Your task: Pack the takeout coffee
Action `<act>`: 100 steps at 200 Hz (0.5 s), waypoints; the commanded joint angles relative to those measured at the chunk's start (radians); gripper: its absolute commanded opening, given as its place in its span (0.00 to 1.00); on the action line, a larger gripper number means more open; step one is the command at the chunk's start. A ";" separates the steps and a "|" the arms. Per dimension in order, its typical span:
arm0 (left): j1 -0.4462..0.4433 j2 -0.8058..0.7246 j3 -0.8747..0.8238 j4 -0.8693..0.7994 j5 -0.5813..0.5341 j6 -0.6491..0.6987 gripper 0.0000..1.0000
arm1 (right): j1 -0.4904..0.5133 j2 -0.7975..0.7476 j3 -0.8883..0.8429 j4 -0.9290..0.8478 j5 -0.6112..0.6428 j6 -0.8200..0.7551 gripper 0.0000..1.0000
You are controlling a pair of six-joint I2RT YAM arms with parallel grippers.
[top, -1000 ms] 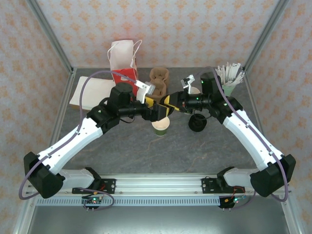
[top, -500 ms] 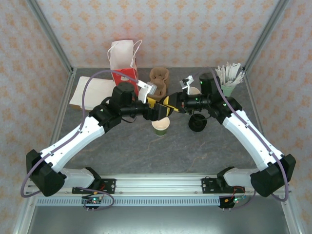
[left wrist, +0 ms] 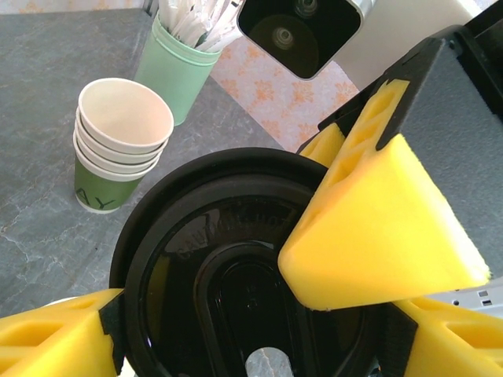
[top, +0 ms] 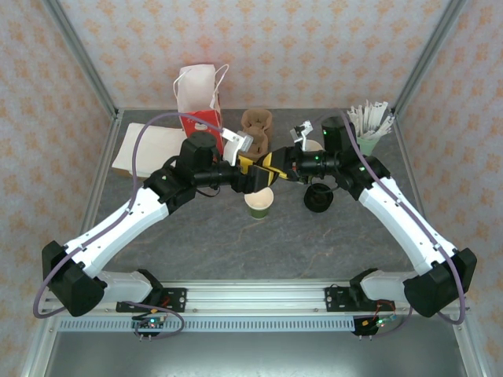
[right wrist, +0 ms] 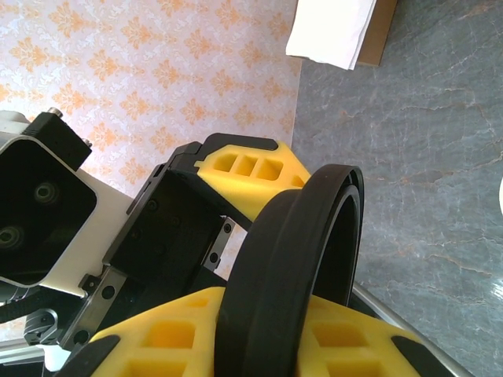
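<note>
Well, near the middle of the table (top: 236, 243) stands an open green cup (top: 259, 203). Just past it the right pincer (right wrist: 267, 338) pinches a black lid (left wrist: 196, 236). The left pincer (left wrist: 251, 338) sits around that lid from both sides (squeezing or not, I cannot tell).
</note>
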 commanded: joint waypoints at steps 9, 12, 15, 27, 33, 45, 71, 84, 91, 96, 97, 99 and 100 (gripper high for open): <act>0.002 0.008 0.027 0.022 0.005 -0.008 0.77 | 0.008 -0.015 0.013 0.068 -0.023 0.031 0.22; 0.002 0.009 0.027 0.019 0.005 -0.008 0.77 | 0.008 -0.015 0.012 0.069 -0.022 0.030 0.22; 0.002 0.009 0.027 0.020 0.005 -0.008 0.77 | 0.008 -0.015 0.012 0.067 -0.021 0.031 0.22; 0.002 0.011 0.027 0.017 0.004 -0.007 0.74 | 0.008 -0.015 0.010 0.068 -0.019 0.032 0.22; 0.002 0.011 0.028 0.016 0.004 -0.008 0.72 | 0.008 -0.014 0.009 0.066 -0.019 0.032 0.23; 0.002 0.012 0.029 0.011 0.001 -0.008 0.71 | 0.008 -0.014 0.006 0.062 -0.014 0.029 0.24; 0.002 0.008 0.031 -0.001 -0.015 0.000 0.71 | 0.008 -0.015 0.004 0.047 0.003 0.018 0.28; 0.002 0.006 0.031 -0.011 -0.025 0.006 0.71 | 0.008 -0.016 0.004 0.039 0.014 0.011 0.30; 0.002 0.004 0.032 -0.017 -0.031 0.010 0.71 | 0.008 -0.018 0.005 0.036 0.020 0.009 0.31; 0.002 0.004 0.032 -0.022 -0.034 0.014 0.71 | 0.008 -0.018 0.006 0.031 0.025 0.006 0.31; 0.002 0.005 0.032 -0.023 -0.034 0.014 0.71 | 0.009 -0.018 0.006 0.030 0.027 0.005 0.31; 0.002 0.004 0.032 -0.026 -0.037 0.015 0.71 | 0.008 -0.019 0.006 0.029 0.026 0.004 0.31; 0.002 0.004 0.033 -0.028 -0.037 0.016 0.71 | 0.008 -0.019 0.006 0.029 0.028 0.004 0.32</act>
